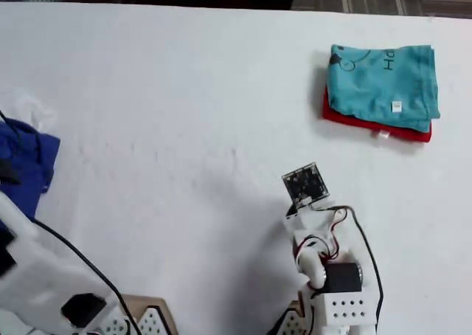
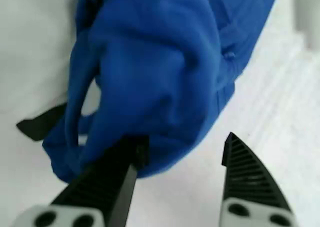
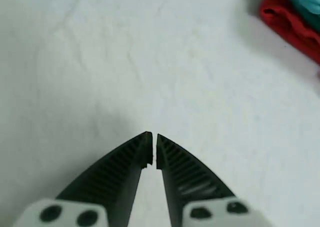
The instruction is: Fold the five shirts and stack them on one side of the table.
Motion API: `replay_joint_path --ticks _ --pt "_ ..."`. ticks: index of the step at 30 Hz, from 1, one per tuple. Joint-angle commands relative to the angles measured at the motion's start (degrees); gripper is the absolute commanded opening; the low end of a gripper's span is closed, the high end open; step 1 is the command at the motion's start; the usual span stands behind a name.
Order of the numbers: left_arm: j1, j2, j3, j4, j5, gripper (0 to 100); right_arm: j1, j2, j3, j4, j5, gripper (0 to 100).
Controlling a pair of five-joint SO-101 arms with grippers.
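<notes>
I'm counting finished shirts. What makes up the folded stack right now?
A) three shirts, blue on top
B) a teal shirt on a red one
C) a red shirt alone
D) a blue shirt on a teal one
B: the teal shirt lies folded on top of the red shirt, while the blue shirt sits bunched far from them.

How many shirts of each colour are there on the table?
Blue shirt: 1
Teal shirt: 1
Red shirt: 1
White shirt: 1
Black shirt: 1
Total: 5
</notes>
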Motion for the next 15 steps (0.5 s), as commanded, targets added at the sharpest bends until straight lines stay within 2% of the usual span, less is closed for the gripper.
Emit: replay_joint_path --ticks 1,7,9,11,13,15 --pt "-0.5 9.1 -12.5 2.6 0.3 26 -0.2 -1.0 0.4 0.2 0.4 2.2" --pt "-0.5 22.7 -24.9 8.3 0.2 25 -0.2 -1.1 0.4 0.1 0.4 2.2" --pt "-0.1 25.5 -29.8 10.6 0.4 18 -0.2 -1.1 0.4 0.1 0.4 2.2" --pt "1.3 26.9 -34.9 14.1 0.7 2 -0.2 -1.1 0.4 -0.1 0.4 2.2" --pt "3.2 26.7 -37.9 16.3 1.8 5 -0.2 -1.1 0.4 -0.1 0.4 2.2" --pt "4.4 24.8 -38.5 16.1 3.6 2 -0.2 -1.1 0.4 -0.2 0.3 2.2"
